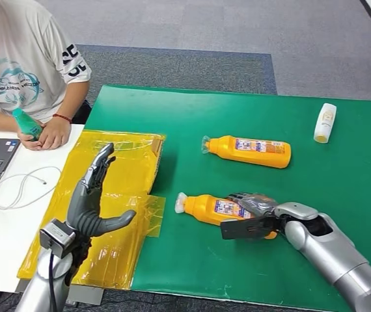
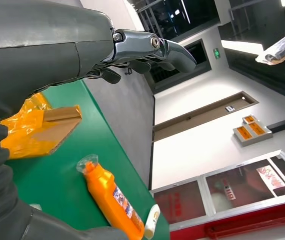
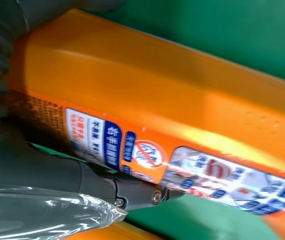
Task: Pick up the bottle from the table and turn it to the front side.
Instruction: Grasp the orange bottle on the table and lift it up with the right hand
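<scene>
Head view: right hand (image 1: 252, 218) closed around near bottle (image 1: 208, 208) lying on green table (image 1: 272, 273), cap pointing left. Second bottle (image 1: 247, 151) lies farther back. Left hand (image 1: 92, 201) open, empty, raised over yellow bag (image 1: 124, 169).

Left wrist view: fingers (image 2: 163, 47) spread, nothing held.

Right wrist view: bottle label against palm.

Step judged: grasp. Next: lift, rotate label forward.
</scene>
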Controlling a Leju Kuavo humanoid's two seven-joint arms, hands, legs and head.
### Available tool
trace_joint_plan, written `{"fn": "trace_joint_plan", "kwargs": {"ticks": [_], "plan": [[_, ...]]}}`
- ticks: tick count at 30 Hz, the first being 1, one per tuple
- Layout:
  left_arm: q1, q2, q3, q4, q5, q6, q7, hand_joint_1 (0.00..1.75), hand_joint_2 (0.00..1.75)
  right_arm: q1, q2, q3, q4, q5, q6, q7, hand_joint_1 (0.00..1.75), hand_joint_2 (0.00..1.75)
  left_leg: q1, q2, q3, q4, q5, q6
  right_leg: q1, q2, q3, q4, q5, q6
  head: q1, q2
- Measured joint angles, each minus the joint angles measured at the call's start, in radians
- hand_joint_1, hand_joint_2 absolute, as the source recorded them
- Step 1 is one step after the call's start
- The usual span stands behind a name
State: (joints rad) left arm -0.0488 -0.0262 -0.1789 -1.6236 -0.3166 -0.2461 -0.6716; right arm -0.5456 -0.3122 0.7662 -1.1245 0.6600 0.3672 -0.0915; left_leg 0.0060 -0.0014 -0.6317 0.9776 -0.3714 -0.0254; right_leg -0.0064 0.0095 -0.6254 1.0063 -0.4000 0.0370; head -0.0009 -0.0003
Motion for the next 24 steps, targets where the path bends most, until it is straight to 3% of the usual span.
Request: {"fn": "trace_joint_plan", "kwargs": {"ticks": [7, 8, 10, 12, 14, 24], "plan": [[-0.015, 0.007, 0.001, 0.0, 0.002, 0.006, -0.001, 0.0, 1.75, -0.05, -0.023, 0.044, 0.022, 0.004, 0.01, 0.053, 0.0, 1.75, 0.0, 0.0, 0.0, 0.0, 0.0, 0.0, 0.0, 0.0, 0.0, 0.0, 0.0, 0.0, 0.0, 0.0], [-0.016, 0.008, 0.001, 0.0, 0.002, 0.006, -0.001, 0.0, 1.75, -0.055, -0.023, 0.049, 0.024, 0.007, 0.01, 0.06, 0.1, 1.75, 0.0, 0.0, 0.0, 0.0, 0.0, 0.0, 0.0, 0.0, 0.0, 0.0, 0.0, 0.0, 0.0, 0.0], [-0.017, 0.009, 0.001, 0.0, 0.002, 0.007, -0.001, 0.0, 1.75, -0.062, -0.023, 0.06, 0.028, 0.01, 0.01, 0.069, 0.52, 1.75, 0.0, 0.0, 0.0, 0.0, 0.0, 0.0, 0.0, 0.0, 0.0, 0.0, 0.0, 0.0, 0.0, 0.0], [-0.018, 0.011, 0.001, 0.0, 0.002, 0.008, -0.001, 0.0, 1.75, -0.067, -0.023, 0.069, 0.03, 0.012, 0.008, 0.074, 1.29, 1.75, 0.0, 0.0, 0.0, 0.0, 0.0, 0.0, 0.0, 0.0, 0.0, 0.0, 0.0, 0.0, 0.0, 0.0], [-0.02, 0.012, 0.002, 0.0, 0.002, 0.008, -0.001, 0.0, 1.75, -0.07, -0.023, 0.076, 0.032, 0.009, 0.002, 0.075, 1.75, 1.75, 0.0, 0.0, 0.0, 0.0, 0.0, 0.0, 0.0, 0.0, 0.0, 0.0, 0.0, 0.0, 0.0, 0.0], [-0.023, 0.016, 0.002, 0.0, 0.002, 0.007, -0.002, 0.0, 1.75, -0.072, -0.028, 0.092, 0.033, -0.03, -0.046, 0.053, 1.75, 1.75, 0.0, 0.0, 0.0, 0.0, 0.0, 0.0, 0.0, 0.0, -0.001, 0.0, 0.0, 0.0, 0.0, 0.0]]}}
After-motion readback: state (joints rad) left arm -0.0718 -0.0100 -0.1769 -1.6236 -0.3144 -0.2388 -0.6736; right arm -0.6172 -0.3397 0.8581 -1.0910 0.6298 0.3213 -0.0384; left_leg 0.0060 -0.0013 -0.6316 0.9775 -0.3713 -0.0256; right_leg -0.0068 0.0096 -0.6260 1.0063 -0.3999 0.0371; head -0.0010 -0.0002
